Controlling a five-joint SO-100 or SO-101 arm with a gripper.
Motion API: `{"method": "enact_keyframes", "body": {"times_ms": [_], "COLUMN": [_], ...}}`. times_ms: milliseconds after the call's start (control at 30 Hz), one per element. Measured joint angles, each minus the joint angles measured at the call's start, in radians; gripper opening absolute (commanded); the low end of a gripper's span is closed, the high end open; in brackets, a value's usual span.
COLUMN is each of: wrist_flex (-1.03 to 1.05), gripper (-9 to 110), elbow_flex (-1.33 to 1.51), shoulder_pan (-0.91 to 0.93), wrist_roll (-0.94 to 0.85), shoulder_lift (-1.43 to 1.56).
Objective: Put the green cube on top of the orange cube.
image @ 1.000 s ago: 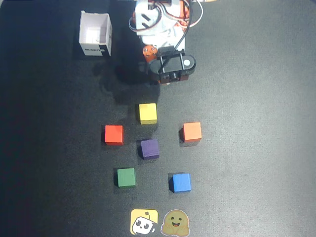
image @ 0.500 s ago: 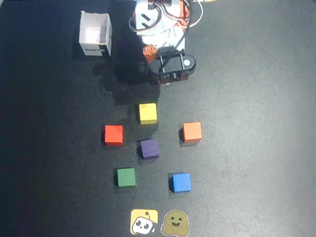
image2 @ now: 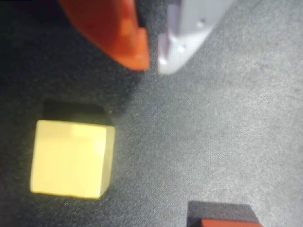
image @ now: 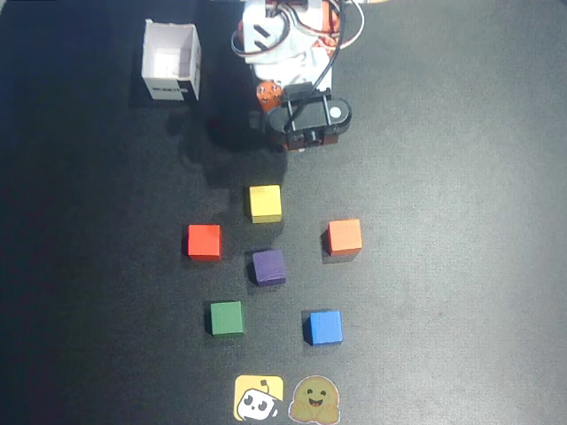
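Stickers: 2 cartoon decals (image: pixel 284 398) at the near edge of the dark desk (image: pixel 461 266).
Green cube: sits alone at near left (image: pixel 227 318), untouched, blue cube (image: pixel 325 327) well to its right.
Purple cube: dead centre (image: pixel 268 266).
Orange cube: right of centre (image: pixel 344 236), top bare; red cube (image: pixel 204 242) opposite on the left.
Yellow cube: just beyond the purple one (image: pixel 265 203).
Tool: hanging at the far side (image2: pixel 151 59), tips nearly together, empty, nothing between them.
Next move: I'd say open wide, reach over yellow and purple, drop squarely astride green's flat faces.
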Motion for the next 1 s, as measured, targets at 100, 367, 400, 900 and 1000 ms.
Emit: {"method": "enact_keyframes", "body": {"times_ms": [100, 367, 400, 900, 1000], "wrist_flex": [0.000, 0.000, 0.000, -0.095, -0.094], "gripper": [0, 7, 9, 20, 21], "elbow_flex": [0.000, 0.000, 0.000, -0.213, -0.379], "shoulder_pan": [0.000, 0.000, 0.000, -0.006, -0.006], "wrist_roll": [0.000, 0.026, 0.028, 0.083, 0.091], "shoulder_lift": [0.000, 0.000, 0.000, -0.278, -0.500]}}
